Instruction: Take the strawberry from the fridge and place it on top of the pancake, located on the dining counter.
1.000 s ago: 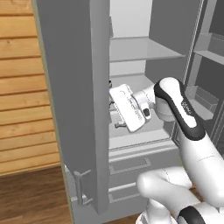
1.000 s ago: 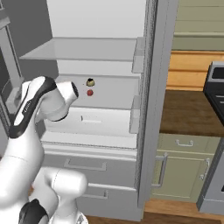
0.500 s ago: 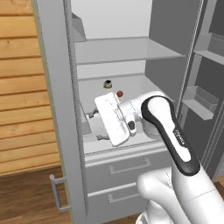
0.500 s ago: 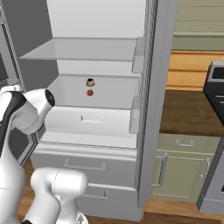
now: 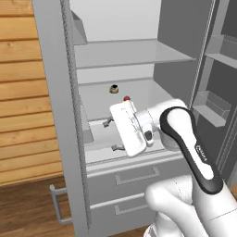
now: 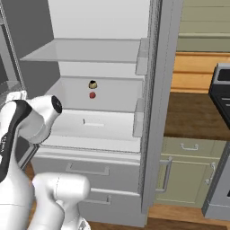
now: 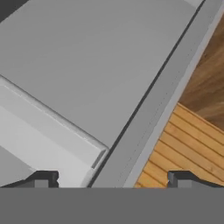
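Note:
The fridge point(image 5: 129, 53) point(image 6: 90, 49) stands open, with pale shelves inside. The tiny red strawberry point(image 5: 126, 98) point(image 6: 92, 95) lies at the back of the middle shelf, just in front of a small brownish-yellow object with a dark top point(image 5: 113, 88) point(image 6: 92, 84). My gripper point(image 5: 111, 135) point(image 7: 112, 179) is open and holds nothing. It hovers outside the fridge, by the open left door, pointing left toward the door's edge, a good way short of the berry. The pancake and the dining counter are out of view.
The open left door point(image 5: 51, 115) stands close to the hand, with a wooden plank wall point(image 5: 23, 115) behind it. The right door's bins point(image 5: 217, 102) flank the arm. Two drawers point(image 5: 134, 178) sit below the shelf. A brown counter top point(image 6: 193, 117), green cabinets point(image 6: 184, 175) and a stove point(image 6: 222, 90) lie to the right.
The left door has swung wider open and the fridge interior now faces me. The hand has swung left and lower, in front of the fridge. The gripper stays open.

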Available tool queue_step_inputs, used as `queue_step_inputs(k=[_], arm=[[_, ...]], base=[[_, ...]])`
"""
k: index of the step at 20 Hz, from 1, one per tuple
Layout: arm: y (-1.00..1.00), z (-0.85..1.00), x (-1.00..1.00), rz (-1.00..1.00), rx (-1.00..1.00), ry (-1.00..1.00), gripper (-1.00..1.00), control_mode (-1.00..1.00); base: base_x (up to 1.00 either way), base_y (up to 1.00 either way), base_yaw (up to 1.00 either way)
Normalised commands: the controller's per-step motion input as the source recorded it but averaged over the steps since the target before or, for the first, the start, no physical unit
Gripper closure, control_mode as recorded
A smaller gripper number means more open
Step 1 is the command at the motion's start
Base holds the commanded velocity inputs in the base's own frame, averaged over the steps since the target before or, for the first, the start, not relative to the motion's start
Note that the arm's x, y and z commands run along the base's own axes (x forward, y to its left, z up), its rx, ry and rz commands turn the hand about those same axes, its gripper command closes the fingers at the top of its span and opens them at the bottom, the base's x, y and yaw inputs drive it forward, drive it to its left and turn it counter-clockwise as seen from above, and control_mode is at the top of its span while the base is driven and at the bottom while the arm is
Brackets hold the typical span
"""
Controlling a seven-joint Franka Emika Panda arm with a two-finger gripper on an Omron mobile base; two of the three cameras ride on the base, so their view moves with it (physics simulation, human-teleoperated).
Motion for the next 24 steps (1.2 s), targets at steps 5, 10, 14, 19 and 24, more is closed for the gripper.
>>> queue_step_inputs(k=[5, 10, 14, 19, 24], arm=[[-0.99, -0.15, 0.66, 0.21, -0.33, 0.01, -1.0, -1.0], [-0.8, -0.17, 0.57, 0.37, -0.63, -0.06, -1.0, -1.0], [-0.6, -0.37, 0.46, 0.47, -0.74, -0.04, -1.0, -1.0], [-0.68, -0.66, -0.03, 0.53, -0.68, -0.11, -1.0, -1.0], [-0.78, -0.23, -0.64, 0.32, -0.15, -0.26, -1.0, -1.0]], base=[[0.0, 0.0, 0.0], [0.0, 0.0, 0.0], [0.0, 0.0, 0.0], [0.0, 0.0, 0.0], [0.0, 0.0, 0.0]])
